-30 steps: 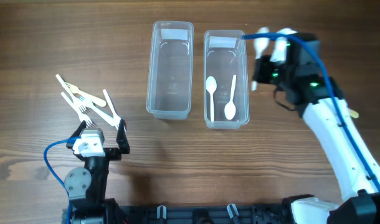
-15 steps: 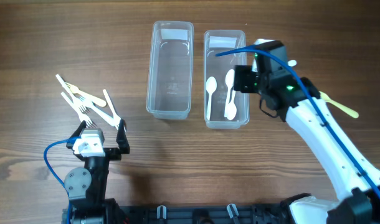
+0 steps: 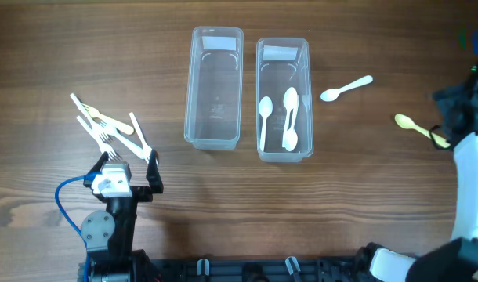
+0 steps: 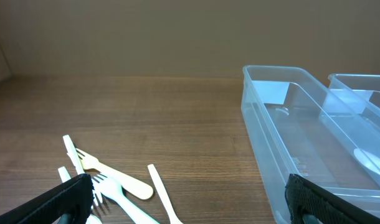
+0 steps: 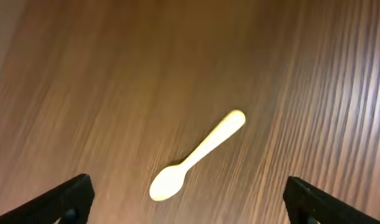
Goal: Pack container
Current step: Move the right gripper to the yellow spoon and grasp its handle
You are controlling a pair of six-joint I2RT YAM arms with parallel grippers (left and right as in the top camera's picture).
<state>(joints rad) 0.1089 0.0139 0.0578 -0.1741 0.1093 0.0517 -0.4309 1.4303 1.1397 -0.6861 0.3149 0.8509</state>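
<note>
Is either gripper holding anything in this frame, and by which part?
Nothing is held. The left gripper is open near the forks, and the right gripper is open above the yellow spoon, which lies free on the table.

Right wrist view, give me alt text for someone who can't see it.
A pale yellow spoon lies alone on the wooden table, bowl at lower left. The right tool hangs open above it.

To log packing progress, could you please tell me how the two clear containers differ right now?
The left container is empty; the right container holds three white spoons. The left container sits farther from the loose white spoon; the right container lies nearer it, not touching. Both are clear, rectangular and parallel, side by side.
</note>
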